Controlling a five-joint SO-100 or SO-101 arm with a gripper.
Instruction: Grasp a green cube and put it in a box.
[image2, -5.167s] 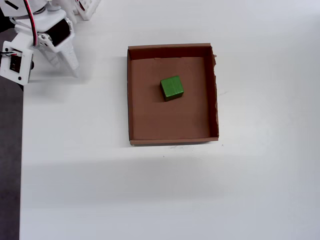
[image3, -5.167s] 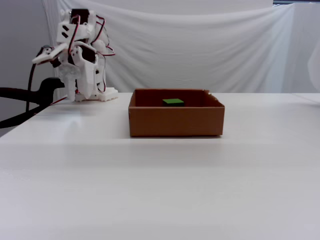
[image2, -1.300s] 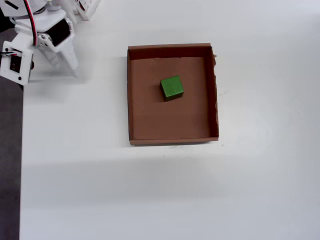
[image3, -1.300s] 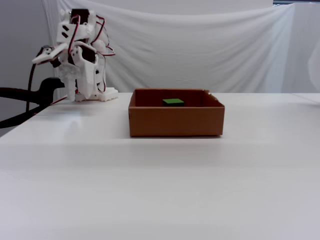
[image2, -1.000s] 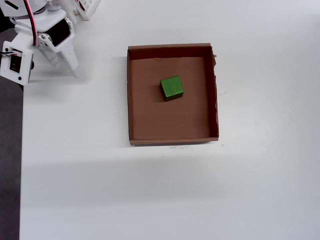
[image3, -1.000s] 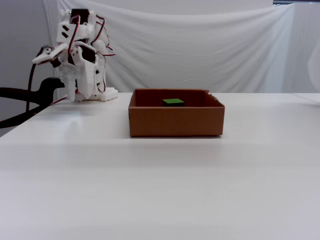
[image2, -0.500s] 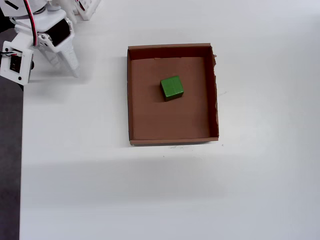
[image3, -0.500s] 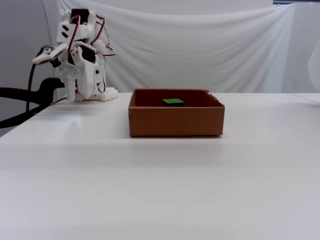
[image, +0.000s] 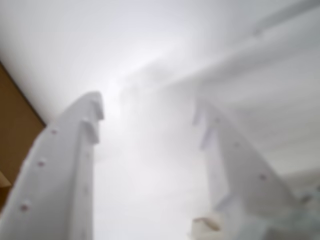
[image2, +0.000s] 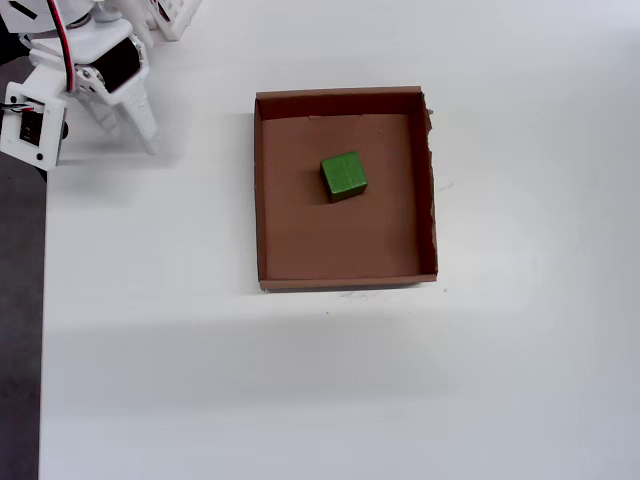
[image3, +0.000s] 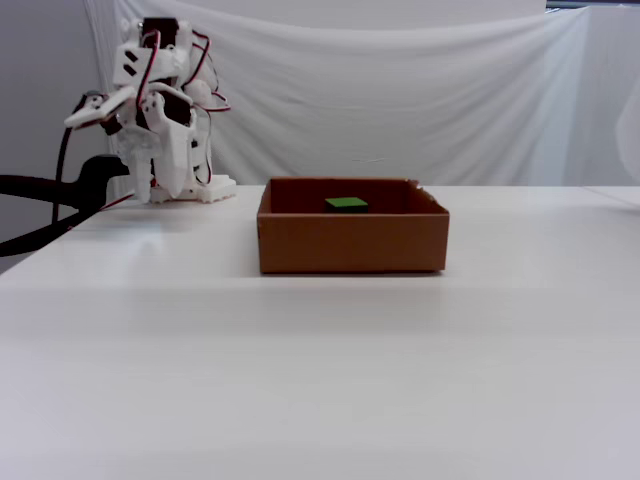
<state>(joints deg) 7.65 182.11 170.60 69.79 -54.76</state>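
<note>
Gripper (image: 150, 120): two white fingers spread apart in the wrist view, nothing between them; blurred white surface fills the gap.
Gripper position: tucked at the upper left corner in the overhead view (image2: 140, 125), pointing down at the table, well apart from the box.
Arm (image3: 160, 120): white, folded up at the left rear of the table in the fixed view, red wires showing on it.
Green cube (image2: 344, 175): lies inside the box, on its floor, slightly above centre in the overhead view; only its top face shows over the wall in the fixed view (image3: 347, 204).
Box (image2: 258, 200): brown cardboard, low walls, right-hand edge ragged; a brown sliver at the left edge of the wrist view (image: 15, 130) looks like it.
Table (image2: 500, 380): white, plain.
Backdrop (image3: 420, 100): white cloth hung behind the table.
</note>
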